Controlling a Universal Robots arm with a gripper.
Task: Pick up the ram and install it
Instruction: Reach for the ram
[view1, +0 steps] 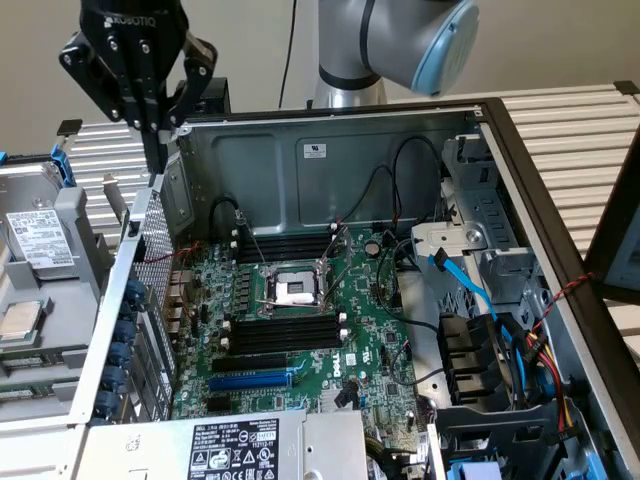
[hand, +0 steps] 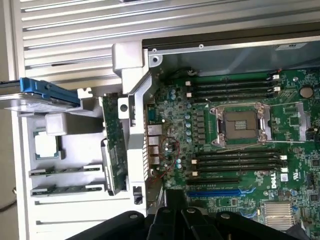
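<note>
My gripper (view1: 156, 160) hangs shut over the case's wall on the exterior view's left, with nothing seen between its fingers. In the wrist view the black fingertips (hand: 172, 207) meet just outside the motherboard's edge. The ram (hand: 112, 145), a long narrow green board, rests in the grey holder beside the case wall, apart from the gripper. Two banks of long black slots (view1: 285, 335) (hand: 235, 160) with white end clips flank the CPU socket (view1: 292, 290) on the green motherboard.
The open case (view1: 520, 170) has black and blue cables (view1: 480, 290) on the exterior view's right. A blue expansion slot (view1: 250, 380) lies below the nearer slots. The grey parts tray (view1: 40, 300) with a hard drive and a loose CPU stands outside the case on the exterior view's left.
</note>
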